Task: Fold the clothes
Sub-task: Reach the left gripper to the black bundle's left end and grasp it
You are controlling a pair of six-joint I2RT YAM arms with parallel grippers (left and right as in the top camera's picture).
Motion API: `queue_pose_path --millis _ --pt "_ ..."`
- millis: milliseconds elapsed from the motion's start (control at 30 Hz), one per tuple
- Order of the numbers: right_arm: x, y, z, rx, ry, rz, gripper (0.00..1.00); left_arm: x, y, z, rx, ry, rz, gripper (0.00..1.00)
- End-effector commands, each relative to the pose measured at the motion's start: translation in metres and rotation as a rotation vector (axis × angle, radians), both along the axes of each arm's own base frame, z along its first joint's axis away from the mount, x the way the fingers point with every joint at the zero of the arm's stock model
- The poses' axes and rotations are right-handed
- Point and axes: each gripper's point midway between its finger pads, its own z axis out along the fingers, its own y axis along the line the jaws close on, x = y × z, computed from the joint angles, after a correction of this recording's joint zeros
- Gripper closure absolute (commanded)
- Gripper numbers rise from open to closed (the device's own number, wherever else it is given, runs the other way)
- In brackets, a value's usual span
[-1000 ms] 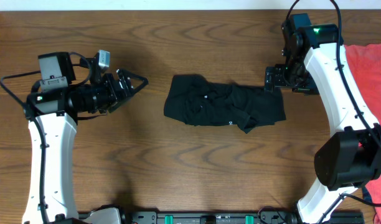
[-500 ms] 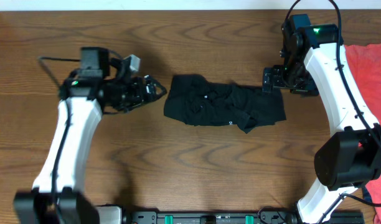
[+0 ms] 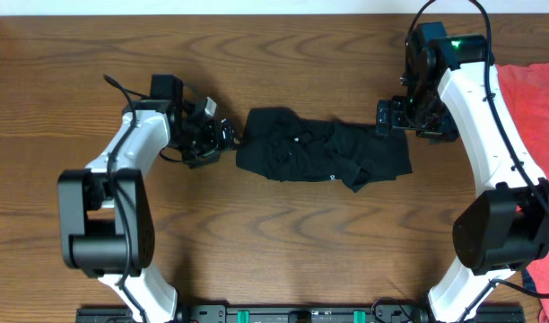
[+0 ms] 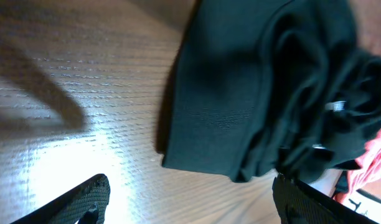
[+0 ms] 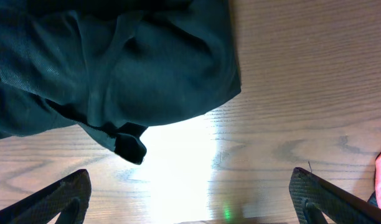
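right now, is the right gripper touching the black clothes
Apart. The right wrist view shows bare table wood between the open right gripper and the clothes.

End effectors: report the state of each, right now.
Left end effector: open, holding nothing, beside one end of the black garment.
Right end effector: open, holding nothing, near the garment's other end.

Soft, creased cloth with a matt black finish makes up the clothes (image 3: 324,152), on a brown wood-grain surface (image 3: 283,242) that is smooth and glossy enough to throw back white glare. The left arm (image 3: 135,144) and right arm (image 3: 479,108) wear smooth white plastic shells over matt black joints. The red-orange T-shirt (image 3: 530,90) is matt cloth too.
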Motion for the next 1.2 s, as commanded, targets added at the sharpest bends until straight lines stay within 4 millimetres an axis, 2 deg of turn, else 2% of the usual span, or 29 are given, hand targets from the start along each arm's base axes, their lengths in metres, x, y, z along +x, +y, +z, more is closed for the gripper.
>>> queue_pose_path --millis 0,100,267,400,467,600,667,867,1000,1167 --pt "0.004 0.003 0.009 0.008 -0.031 0.018 0.01 -0.008 -0.006 -0.012 -0.019 0.008 -0.065 0.15" --pt "0.004 0.003 0.009 0.008 -0.032 0.018 0.01 -0.011 -0.008 -0.021 -0.034 0.039 -0.067 0.15" --pt "0.004 0.003 0.009 0.008 -0.034 0.017 0.01 -0.016 -0.025 -0.030 -0.105 0.052 -0.117 0.15" --pt "0.006 0.003 0.009 0.009 -0.040 0.017 0.01 -0.018 -0.043 -0.035 -0.135 0.046 -0.160 0.15" --pt "0.007 0.003 0.009 0.010 -0.043 0.018 0.01 -0.018 -0.055 -0.033 -0.163 0.030 -0.186 0.19" --pt "0.007 0.003 0.009 0.010 -0.045 0.018 0.01 -0.018 -0.073 -0.032 -0.176 0.007 -0.217 0.59" --pt "0.006 0.003 0.009 0.009 -0.042 0.018 0.01 -0.015 -0.075 -0.032 -0.173 0.003 -0.207 0.94" --pt "0.002 0.003 0.009 0.008 -0.025 0.017 0.01 0.002 -0.055 -0.034 -0.157 0.025 -0.084 0.94" --pt "0.001 0.003 0.009 0.007 -0.018 0.018 0.01 0.011 -0.026 -0.033 -0.158 0.031 -0.003 0.94" --pt "0.002 0.007 0.009 0.012 -0.026 0.028 0.01 0.013 0.012 -0.034 -0.162 0.051 0.082 0.94"
